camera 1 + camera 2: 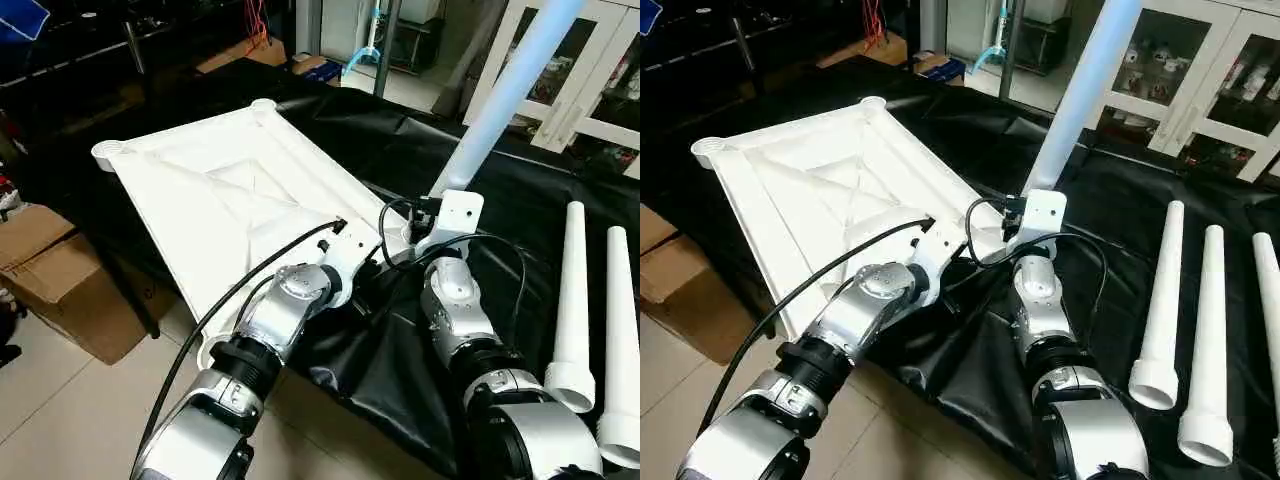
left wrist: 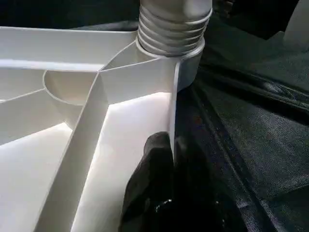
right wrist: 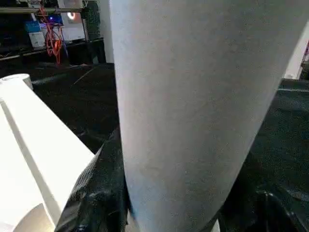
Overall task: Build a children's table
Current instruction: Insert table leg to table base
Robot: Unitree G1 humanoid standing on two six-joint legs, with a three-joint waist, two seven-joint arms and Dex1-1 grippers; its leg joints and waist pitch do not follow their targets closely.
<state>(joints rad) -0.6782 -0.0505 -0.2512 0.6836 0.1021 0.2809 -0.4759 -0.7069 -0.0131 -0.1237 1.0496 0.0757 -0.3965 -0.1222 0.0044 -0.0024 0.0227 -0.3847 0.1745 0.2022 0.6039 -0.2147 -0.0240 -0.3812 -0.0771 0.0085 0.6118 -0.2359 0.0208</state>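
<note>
The children's table top [image 1: 220,200] lies upside down on the black-covered bench, its X-ribs and round corner sockets facing up. One white leg [image 1: 500,100] stands upright in the near right corner socket [image 2: 186,60], with its threaded end showing just above the socket. My right gripper [image 1: 432,205] is shut on this leg low down, and black fingers [image 3: 96,193] flank the tube. My left gripper [image 2: 174,159] is shut on the top's rim wall just beside that socket. Three spare legs [image 1: 1160,300] lie side by side to the right.
A cardboard box [image 1: 50,270] sits on the floor by the bench's left edge. A white glass-door cabinet [image 1: 590,80] stands at the back right. The black sheet [image 1: 400,380] hangs over the near edge, and the table top overhangs it at the front left.
</note>
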